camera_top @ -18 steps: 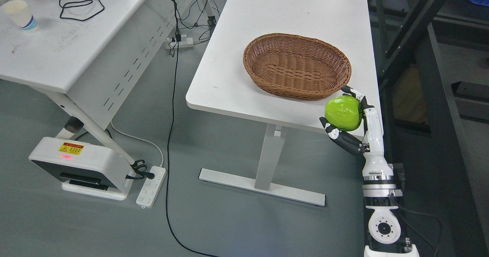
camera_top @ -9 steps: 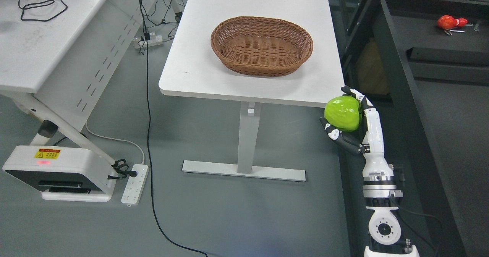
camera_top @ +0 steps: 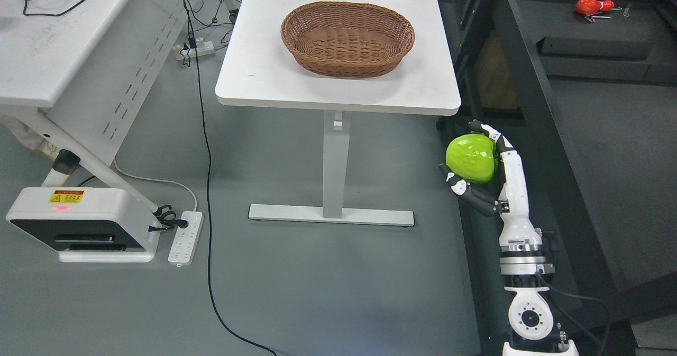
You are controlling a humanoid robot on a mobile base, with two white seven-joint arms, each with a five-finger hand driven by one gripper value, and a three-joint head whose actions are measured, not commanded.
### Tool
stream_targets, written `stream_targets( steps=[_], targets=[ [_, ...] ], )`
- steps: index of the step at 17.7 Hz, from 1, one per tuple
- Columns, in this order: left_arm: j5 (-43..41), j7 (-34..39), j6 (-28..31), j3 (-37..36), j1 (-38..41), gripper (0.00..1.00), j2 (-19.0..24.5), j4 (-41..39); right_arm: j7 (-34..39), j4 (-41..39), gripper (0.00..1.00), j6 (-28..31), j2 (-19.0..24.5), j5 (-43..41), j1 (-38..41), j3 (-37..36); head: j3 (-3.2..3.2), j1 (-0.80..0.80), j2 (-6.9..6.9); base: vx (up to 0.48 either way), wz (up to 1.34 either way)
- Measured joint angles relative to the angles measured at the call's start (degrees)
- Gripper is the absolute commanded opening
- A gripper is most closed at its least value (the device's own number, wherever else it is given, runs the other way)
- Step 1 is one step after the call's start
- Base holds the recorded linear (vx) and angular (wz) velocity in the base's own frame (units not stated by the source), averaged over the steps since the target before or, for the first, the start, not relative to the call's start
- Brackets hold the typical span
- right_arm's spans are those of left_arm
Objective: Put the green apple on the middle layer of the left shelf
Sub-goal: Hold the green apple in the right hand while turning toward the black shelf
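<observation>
The green apple (camera_top: 470,158) sits in the right hand (camera_top: 478,173), held in the air off the near right corner of the tabletop (camera_top: 423,89), above the grey floor and beside the dark shelf frame (camera_top: 534,112) on the right; the fingers (camera_top: 489,133) curl over its far side and the thumb props it from below on the near left, so the hand is closed around it in a cupping hold; the left hand is not in view. Its skin looks glossy and faintly dimpled, which suggests a hard, light, probably plastic fruit; it should keep its shape under pressure but could slip, being smooth and round, so a wrap around its widest part, as now, seems the safest hold. On the tabletop, further away and to the left, stands an empty wicker basket (camera_top: 346,62); a black cable (camera_top: 203,149) trails across the floor on the left, past a power strip (camera_top: 185,238); a red object (camera_top: 589,5) lies on a dark shelf surface at far right.
</observation>
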Motion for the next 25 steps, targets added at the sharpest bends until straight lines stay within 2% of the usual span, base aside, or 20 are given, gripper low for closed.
stream_targets(
  steps=[8, 25],
  targets=[
    [0.0, 0.0, 0.2, 0.0, 0.0, 1.0, 0.0, 0.0, 0.4, 0.1, 0.0, 0.0, 0.0, 0.0, 0.6, 1.4, 0.0, 0.0, 0.0, -0.19, -0.06],
    [0.0, 0.0, 0.3, 0.0, 0.0, 1.0, 0.0, 0.0, -0.2, 0.1, 0.0, 0.0, 0.0, 0.0, 0.9, 2.3, 0.0, 0.0, 0.0, -0.136, -0.45]
  ],
)
